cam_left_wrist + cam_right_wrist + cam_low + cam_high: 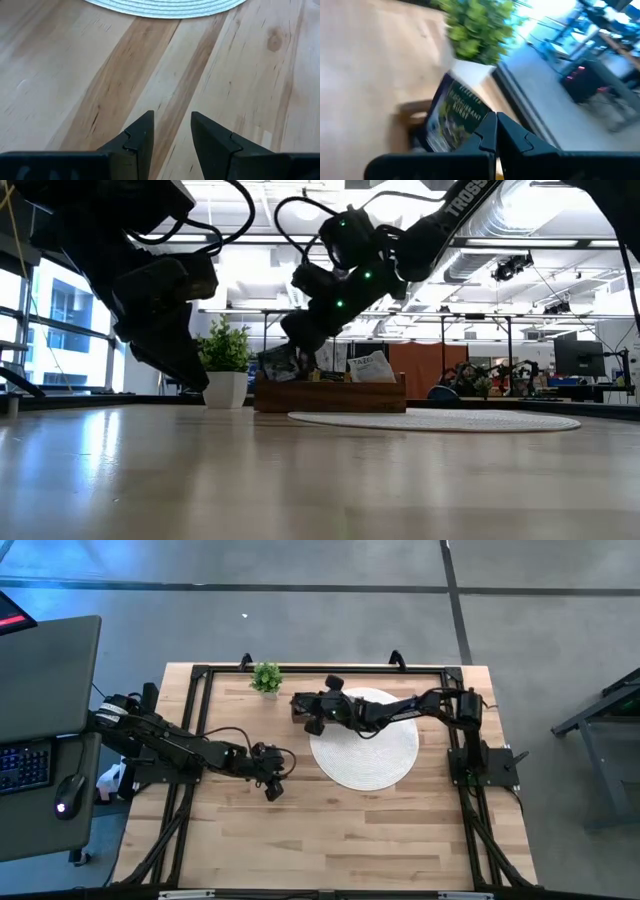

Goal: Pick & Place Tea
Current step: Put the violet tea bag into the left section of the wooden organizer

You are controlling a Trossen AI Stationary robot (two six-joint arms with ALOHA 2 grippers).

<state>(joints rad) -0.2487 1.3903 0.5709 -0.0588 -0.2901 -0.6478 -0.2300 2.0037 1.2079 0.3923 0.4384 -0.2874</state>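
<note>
Right tool (496, 131) clenched on a black tea sachet (451, 120) over the wooden tray (330, 394) at the worktop's far side, nothing yet placed on the mat (365, 752); left tool (170, 131) waits, released.

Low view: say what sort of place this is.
Probably an open office or robotics lab: exposed ceiling ducts, monitors on desks behind, and a keyboard and mouse on the desk beside the wooden table.
</note>
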